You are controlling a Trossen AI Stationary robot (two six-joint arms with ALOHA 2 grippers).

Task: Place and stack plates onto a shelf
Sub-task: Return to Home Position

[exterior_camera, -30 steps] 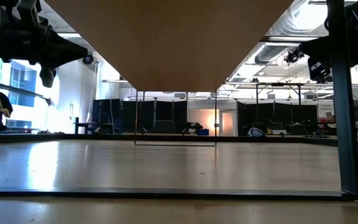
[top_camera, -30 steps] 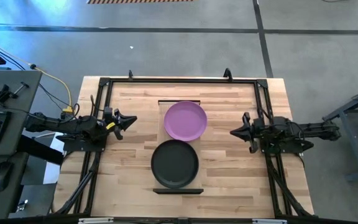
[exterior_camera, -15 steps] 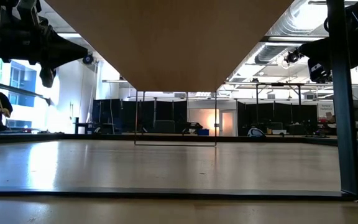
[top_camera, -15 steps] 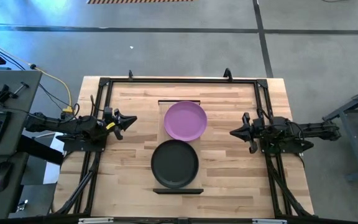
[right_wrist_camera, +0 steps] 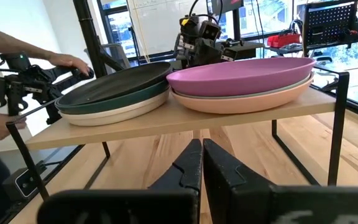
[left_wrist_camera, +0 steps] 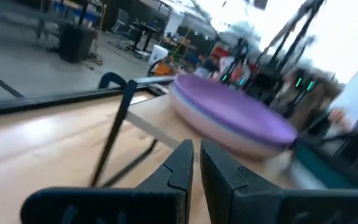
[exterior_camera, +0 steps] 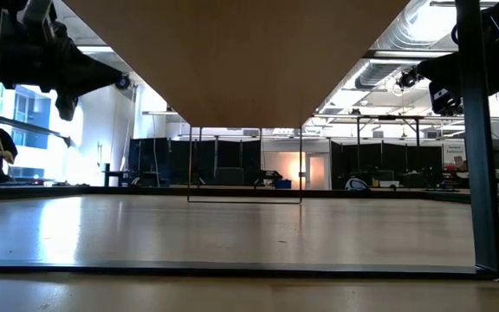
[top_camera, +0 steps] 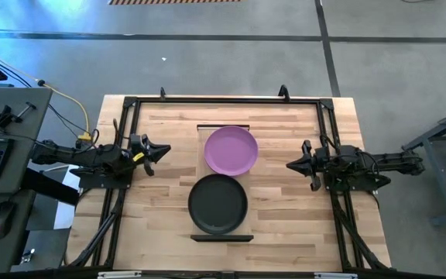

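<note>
- Shelf (right_wrist_camera: 185,121): pale board raised on dark legs above the slatted surface (top_camera: 285,225), midway between the two arms.
- Stack one, on the shelf: black plate (top_camera: 217,203) on top, dark teal plate (right_wrist_camera: 123,98) under it, white plate (right_wrist_camera: 117,112) at the bottom.
- Stack two, beside it on the shelf: purple plate (top_camera: 230,150) on top, pale blue-green plate (right_wrist_camera: 300,79) under it, pink plate (right_wrist_camera: 247,101) at the bottom.
- Left claw (top_camera: 166,148): at the left of the surface, well apart from the shelf, fingers together, holding nothing.
- Right claw (top_camera: 289,164): at the right of the surface, fingers together, holding nothing.
</note>
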